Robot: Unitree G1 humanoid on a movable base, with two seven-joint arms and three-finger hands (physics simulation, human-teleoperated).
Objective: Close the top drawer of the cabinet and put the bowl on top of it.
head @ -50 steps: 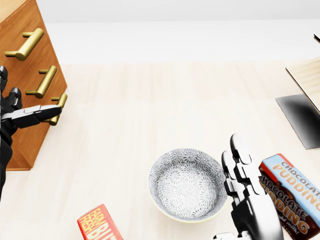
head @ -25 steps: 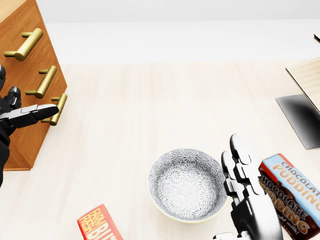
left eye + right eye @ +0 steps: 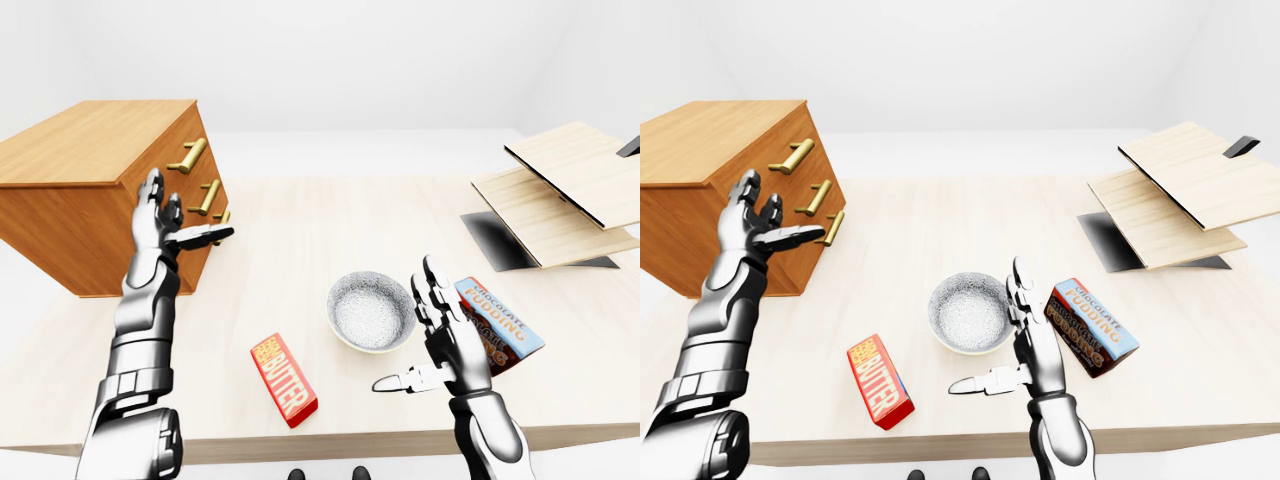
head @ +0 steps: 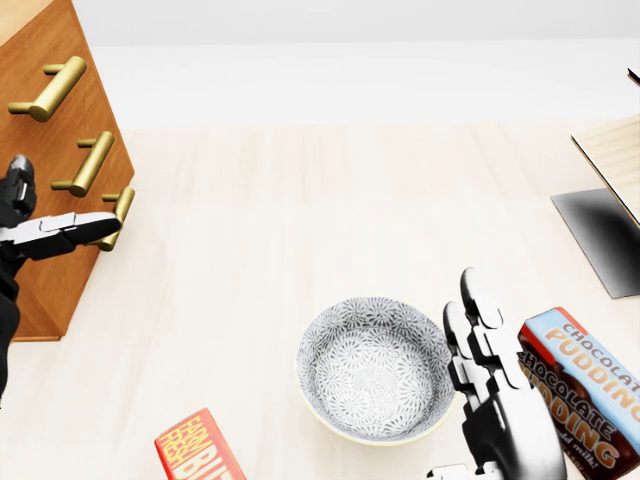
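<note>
Left of the empty bowl (image 3: 371,312), open counter (image 3: 330,220) runs to the cabinet (image 3: 90,190) and left hand (image 3: 158,215). The right hand (image 3: 450,345) stands just right of the bowl. Only its thumb is spread apart.

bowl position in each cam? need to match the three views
Left-eye view: bowl sits below centre, slightly right of middle.
Head view: bowl sits near the bottom edge, slightly right of middle.
Right-eye view: bowl sits below centre, about mid-width.
Shared landmark: the chocolate pudding box, to the bowl's right in every view.
</note>
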